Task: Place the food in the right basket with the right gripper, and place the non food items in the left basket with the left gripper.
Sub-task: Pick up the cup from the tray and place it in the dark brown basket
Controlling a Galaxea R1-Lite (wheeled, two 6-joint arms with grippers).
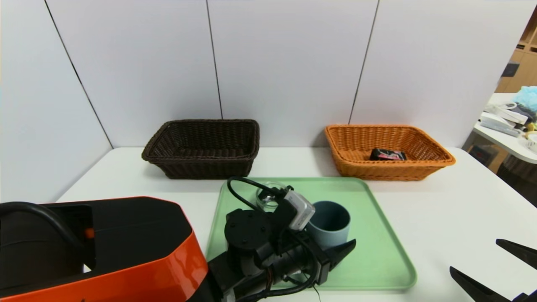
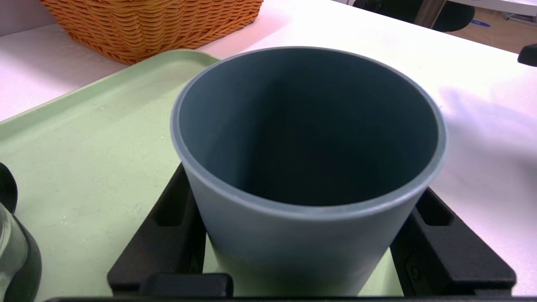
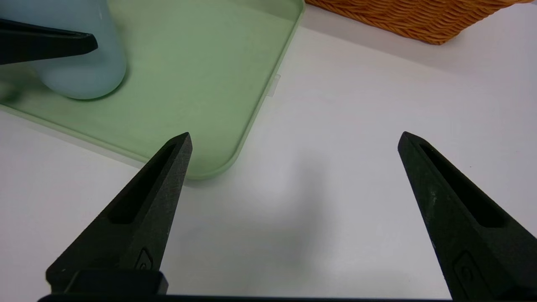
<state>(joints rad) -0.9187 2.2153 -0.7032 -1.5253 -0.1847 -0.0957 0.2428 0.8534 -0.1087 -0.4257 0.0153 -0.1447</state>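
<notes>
On the white surface (image 1: 440,209), the green tray (image 1: 377,260) carries the blue-grey tumbler (image 2: 308,167), standing upright between my left gripper (image 2: 308,251) jaws, which flank its sides; whether they grip, I cannot tell. My right gripper (image 3: 293,142) jaws hang wide apart.

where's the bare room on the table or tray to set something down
Free: the white table between the green plastic tray and the open right gripper; the tray's half nearest the orange wicker basket. Crowded: the tray's other side, with the left gripper around the blue-grey tumbler, beside the clear glass cup.
</notes>
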